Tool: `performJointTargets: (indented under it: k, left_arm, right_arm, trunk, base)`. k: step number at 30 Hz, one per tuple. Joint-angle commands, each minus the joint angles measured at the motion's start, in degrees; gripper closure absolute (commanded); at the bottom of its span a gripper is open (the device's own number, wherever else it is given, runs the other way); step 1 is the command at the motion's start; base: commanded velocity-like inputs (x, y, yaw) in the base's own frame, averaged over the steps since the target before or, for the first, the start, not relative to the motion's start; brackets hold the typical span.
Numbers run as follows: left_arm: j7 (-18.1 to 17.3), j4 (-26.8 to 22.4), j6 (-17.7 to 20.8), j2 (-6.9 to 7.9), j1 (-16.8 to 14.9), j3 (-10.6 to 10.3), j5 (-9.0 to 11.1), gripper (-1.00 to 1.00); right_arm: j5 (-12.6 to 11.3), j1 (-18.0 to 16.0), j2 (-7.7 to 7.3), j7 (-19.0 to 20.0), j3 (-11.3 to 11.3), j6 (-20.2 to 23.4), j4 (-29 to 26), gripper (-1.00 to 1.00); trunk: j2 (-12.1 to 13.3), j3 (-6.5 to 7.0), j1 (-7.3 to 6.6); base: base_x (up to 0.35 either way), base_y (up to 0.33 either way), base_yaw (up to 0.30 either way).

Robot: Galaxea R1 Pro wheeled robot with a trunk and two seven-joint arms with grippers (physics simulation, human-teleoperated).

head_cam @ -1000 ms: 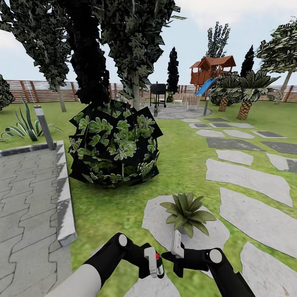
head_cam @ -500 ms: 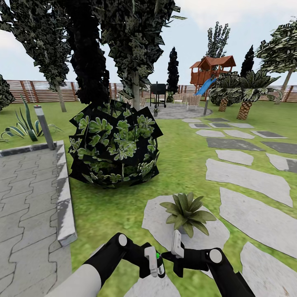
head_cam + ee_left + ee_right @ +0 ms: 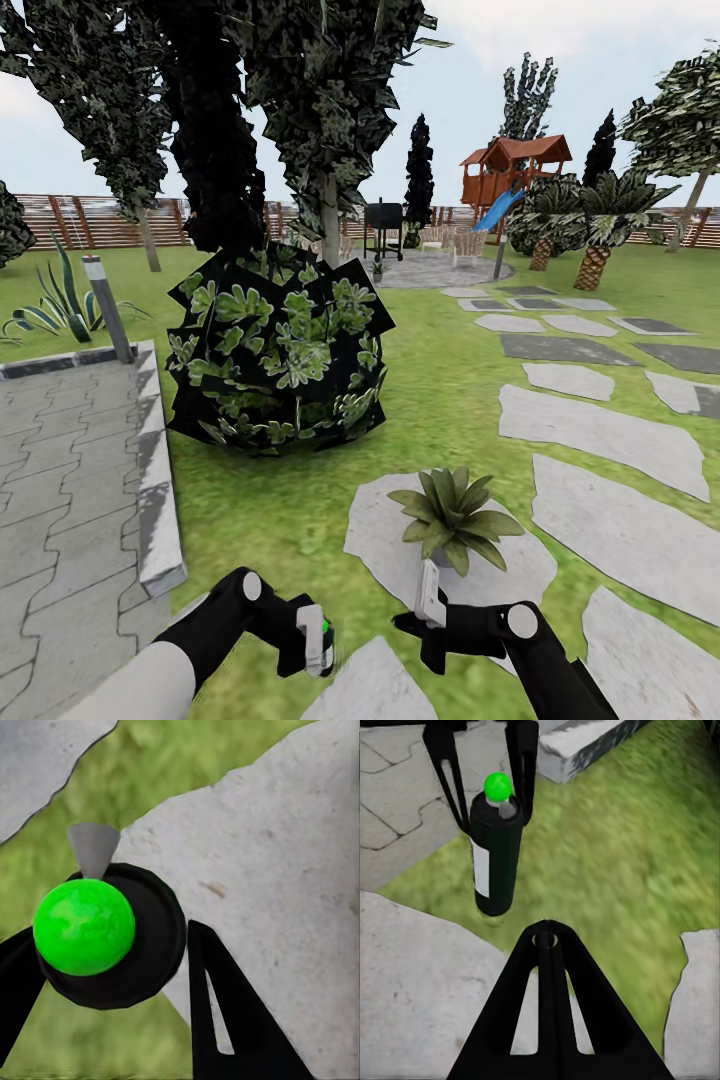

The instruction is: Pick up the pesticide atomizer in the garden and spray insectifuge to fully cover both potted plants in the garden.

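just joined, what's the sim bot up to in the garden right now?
The left gripper is shut on the slim dark pesticide atomizer with a green top and pale band, holding it upright over the grass beside a grey stepping stone. The right gripper hangs shut and empty near a potted plant, a low rosette of pointed green leaves standing on that stone.
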Motion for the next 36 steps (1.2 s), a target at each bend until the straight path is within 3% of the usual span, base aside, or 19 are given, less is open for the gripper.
performJointTargets:
  k: [1,7,8,12,16,17,19,20,23,24,26,32,35,36]
  left_arm:
    - [-0.09,-0.07,-0.60,0.39,-0.02,0.05,-0.45,1.00]
    - [-0.09,-0.08,-0.56,4.29,0.02,0.06,-0.46,1.00]
    - [-0.09,-0.07,-0.56,5.10,0.01,0.09,-0.46,1.00]
    - [0.01,-0.07,-0.55,7.17,0.07,0.20,-0.46,1.00]
    - [6.42,-0.09,0.06,7.80,0.45,0.96,0.01,1.00]
    - [8.86,-0.08,0.34,7.81,0.49,1.59,0.20,1.00]
    - [14.36,0.35,1.59,7.49,0.54,5.38,0.46,1.00]
    - [16.55,1.23,2.54,7.13,0.53,9.14,0.53,1.00]
    - [19.00,2.52,4.49,5.31,0.39,16.75,0.54,1.00]
    - [20.07,2.87,6.25,4.14,0.33,19.78,0.52,1.00]
    - [21.83,3.11,10.93,2.57,0.16,22.60,0.57,1.00]
    - [22.82,2.46,26.57,-1.37,-0.23,24.10,0.59,1.00]
    - [22.67,2.26,32.48,-2.09,-0.32,24.13,0.56,1.00]
    - [22.61,2.21,33.58,-2.16,-0.35,24.14,0.54,1.00]
  right_arm:
    - [0.85,-0.03,0.03,0.03,-0.07,-0.56,-0.05,1.00]
    - [1.45,-0.04,0.00,0.03,-0.15,-0.56,-0.02,1.00]
    - [1.46,-0.04,-0.03,0.03,-0.20,-0.56,0.01,-1.00]
    - [1.47,-0.03,-0.18,-0.38,-0.51,-0.62,0.10,-1.00]
    - [1.48,0.01,-1.14,-6.57,-0.87,-0.78,0.52,-1.00]
    - [1.41,0.03,-2.22,-10.34,-1.60,-0.84,1.96,-1.00]
    - [1.21,0.04,-3.57,-15.82,-3.63,-0.88,5.74,-1.00]
    - [1.12,0.04,-4.10,-19.84,-5.87,-0.89,9.09,-1.00]
    - [1.06,0.10,-4.56,-28.68,-11.94,-1.02,16.43,-1.00]
    - [1.06,0.13,-4.63,-33.83,-15.47,-1.11,20.76,-1.00]
    - [1.08,0.19,-4.69,-43.31,-20.42,-1.62,28.50,-1.00]
    - [0.77,0.22,-4.57,-69.25,-24.80,-6.70,42.51,-1.00]
    - [-0.93,0.22,-4.50,-76.47,-25.90,-8.43,47.68,-1.00]
    - [-1.72,0.22,-4.58,-77.23,-26.03,-9.18,48.41,-1.00]
  trunk:
    - [-0.02,-0.06,-0.01]
    - [-0.02,-0.06,-0.01]
    - [-0.02,-0.06,-0.01]
    - [-0.02,-0.06,-0.01]
    - [-0.02,-0.06,-0.01]
    - [-0.02,-0.06,-0.01]
    - [-0.02,-0.06,-0.01]
    - [-0.02,-0.06,-0.01]
    - [-0.02,-0.06,-0.01]
    - [-0.02,-0.06,-0.01]
    - [-0.02,-0.06,-0.01]
    - [-0.02,-0.06,-0.01]
    - [-0.02,-0.06,-0.01]
    - [-0.02,-0.06,-0.01]
  base:
    - [0.000,0.000,0.000]
    - [0.000,0.000,0.000]
    - [0.000,0.000,0.000]
    - [0.000,0.000,0.000]
    - [0.000,0.000,0.000]
    - [0.000,0.000,0.000]
    - [0.000,0.000,0.000]
    - [0.000,0.000,0.000]
    - [0.000,0.000,0.000]
    - [0.000,0.000,0.000]
    - [0.000,0.000,0.000]
    - [0.000,0.000,0.000]
    - [0.000,0.000,0.000]
    - [0.000,0.000,0.000]
